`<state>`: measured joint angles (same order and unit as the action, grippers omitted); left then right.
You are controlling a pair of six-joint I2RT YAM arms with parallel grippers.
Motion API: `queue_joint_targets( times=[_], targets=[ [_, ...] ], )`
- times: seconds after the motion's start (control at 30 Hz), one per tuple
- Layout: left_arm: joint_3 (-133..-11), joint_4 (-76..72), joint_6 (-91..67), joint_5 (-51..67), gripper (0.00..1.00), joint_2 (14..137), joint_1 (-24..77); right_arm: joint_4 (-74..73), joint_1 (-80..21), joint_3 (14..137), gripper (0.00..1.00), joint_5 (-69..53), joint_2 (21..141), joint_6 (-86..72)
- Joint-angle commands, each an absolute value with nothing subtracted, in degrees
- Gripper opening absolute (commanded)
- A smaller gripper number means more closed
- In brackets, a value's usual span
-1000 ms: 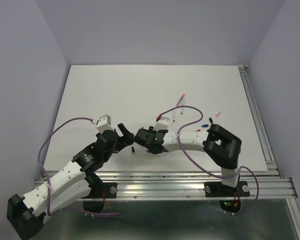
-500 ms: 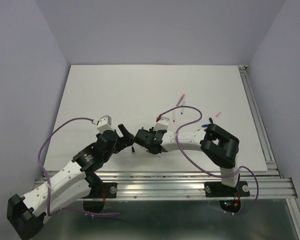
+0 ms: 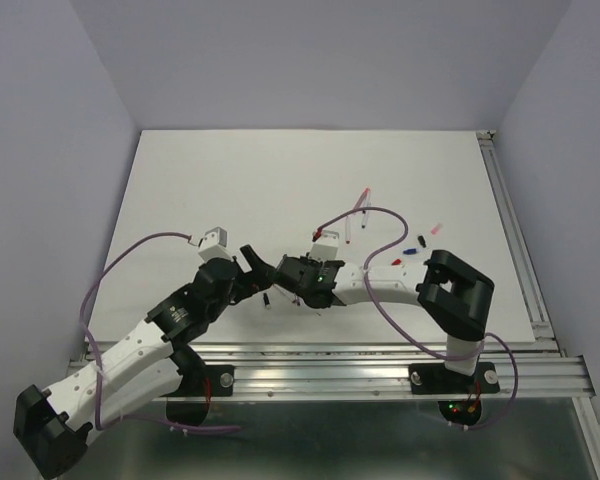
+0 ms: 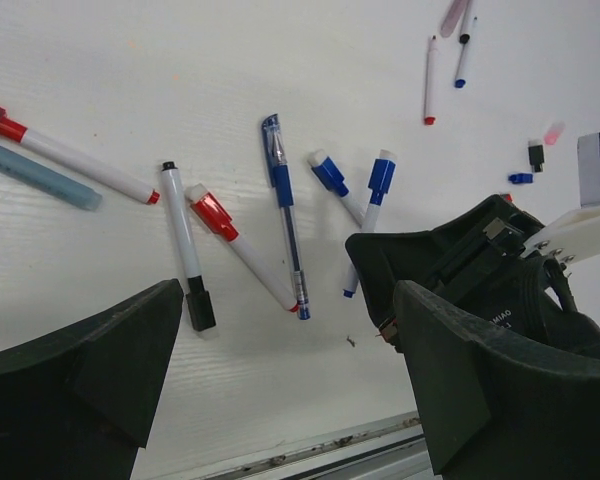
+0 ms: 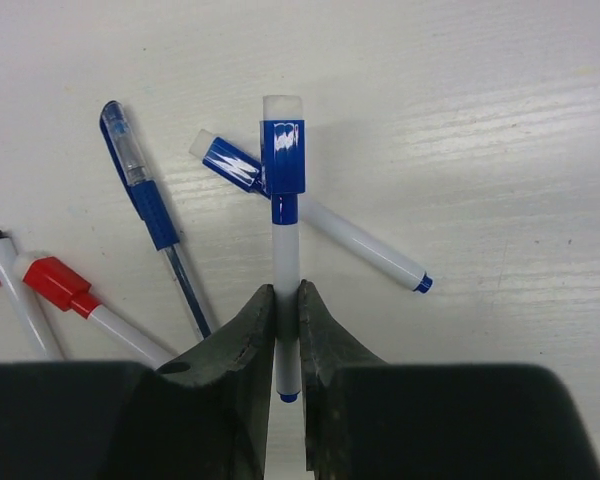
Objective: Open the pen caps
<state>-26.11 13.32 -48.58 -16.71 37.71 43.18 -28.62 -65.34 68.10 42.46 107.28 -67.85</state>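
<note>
Over the table (image 3: 180, 180) the left gripper (image 4: 290, 340) hangs spread wide, holding nothing. Beside it the right gripper (image 5: 287, 300) is clamped on the white barrel of a marker (image 5: 286, 262), its blue cap (image 5: 283, 157) on. Farther off, toward the right edge, lies a loose blue cap (image 4: 520, 178).

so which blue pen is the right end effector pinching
The white marker whose blue cap points straight away from the right end effector, barrel between its fingers. The other blue marker crosses under it; the gel pen lies apart, untouched.
</note>
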Motion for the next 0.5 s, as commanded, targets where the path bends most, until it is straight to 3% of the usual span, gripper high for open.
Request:
queue_joint_targets(
  times=[0.0,0.3,0.47],
  targets=[
    [-28.83,7.3,-47.9,-13.54,0.99,39.11,43.42,-20.68,-65.92,63.92,0.12,44.39,99.59,-60.75],
    [-30.32,0.53,-47.81,-7.21,0.99,44.73,43.33,17.09,-65.92,42.29,0.06,14.17,81.4,-39.38],
    [-30.32,-2.89,-49.22,-4.84,0.97,46.93,43.33,22.32,-65.92,39.99,0.04,7.4,78.22,-38.05]
  ],
)
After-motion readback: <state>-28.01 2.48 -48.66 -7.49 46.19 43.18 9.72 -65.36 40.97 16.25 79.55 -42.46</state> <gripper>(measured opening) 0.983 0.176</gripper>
